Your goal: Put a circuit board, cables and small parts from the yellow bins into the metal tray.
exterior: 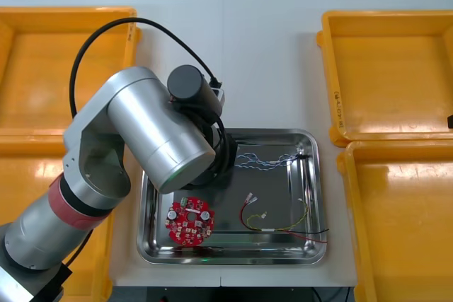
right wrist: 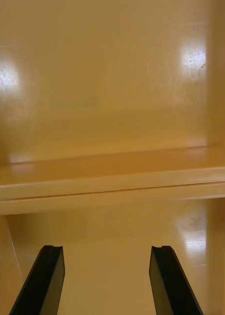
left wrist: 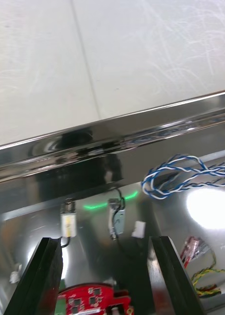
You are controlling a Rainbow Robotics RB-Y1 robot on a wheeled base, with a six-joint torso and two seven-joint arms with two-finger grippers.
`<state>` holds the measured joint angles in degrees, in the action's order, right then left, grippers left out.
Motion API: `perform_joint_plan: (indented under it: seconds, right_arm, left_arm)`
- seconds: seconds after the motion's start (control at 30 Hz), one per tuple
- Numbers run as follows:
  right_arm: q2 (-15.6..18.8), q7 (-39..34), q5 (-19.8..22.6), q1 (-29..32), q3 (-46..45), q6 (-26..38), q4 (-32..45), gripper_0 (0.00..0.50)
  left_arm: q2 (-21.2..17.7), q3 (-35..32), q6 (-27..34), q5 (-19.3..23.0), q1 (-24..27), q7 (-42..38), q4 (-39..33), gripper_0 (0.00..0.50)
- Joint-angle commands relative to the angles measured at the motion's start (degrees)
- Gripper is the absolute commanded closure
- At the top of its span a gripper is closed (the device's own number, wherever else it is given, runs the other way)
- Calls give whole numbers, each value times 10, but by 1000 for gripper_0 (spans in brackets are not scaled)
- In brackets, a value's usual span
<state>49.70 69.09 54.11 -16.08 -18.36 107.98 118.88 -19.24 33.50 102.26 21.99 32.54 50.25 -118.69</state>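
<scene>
Shiny metal tray [exterior: 313, 189]: round red circuit board [exterior: 190, 222], twisted blue-white cable [exterior: 265, 160], small metal part [left wrist: 116, 220] between parted left jaws | right jaws parted over yellow bin [right wrist: 112, 98] | seemingly near done

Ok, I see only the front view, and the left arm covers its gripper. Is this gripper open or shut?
Observer: The left gripper is open, empty, just over the metal tray.
Operator: What lies in front of it?
Observer: A small metal part with a black lead, on the tray floor just ahead of the gripper.
Operator: And on the right side?
Observer: The right gripper is open too, over the yellow bins where their rims meet.
</scene>
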Motion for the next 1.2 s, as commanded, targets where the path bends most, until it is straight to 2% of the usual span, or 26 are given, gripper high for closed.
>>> perform_joint_plan:
  seconds: [0.03, 0.27, 0.67, 0.9, 1.2]
  right_arm:
    - [27, 12, 2, 5, -16, 3, 2, 0]
    - [27, 12, 2, 5, -16, 3, 2, 0]
    - [27, 12, 2, 5, -16, 3, 2, 0]
    - [27, 12, 2, 5, -16, 3, 2, 0]
    - [27, 12, 2, 5, -16, 3, 2, 0]
  left_arm:
    - [-40, -50, 28, 43, 34, 33, -32, 0]
    - [-77, -104, 57, 110, 59, 43, -41, 0]
    - [-159, -181, 77, 188, 65, 57, -45, 0]
    - [-197, -226, 77, 220, 64, 65, -43, 0]
    - [-265, -263, 77, 251, 46, 85, -37, 0]
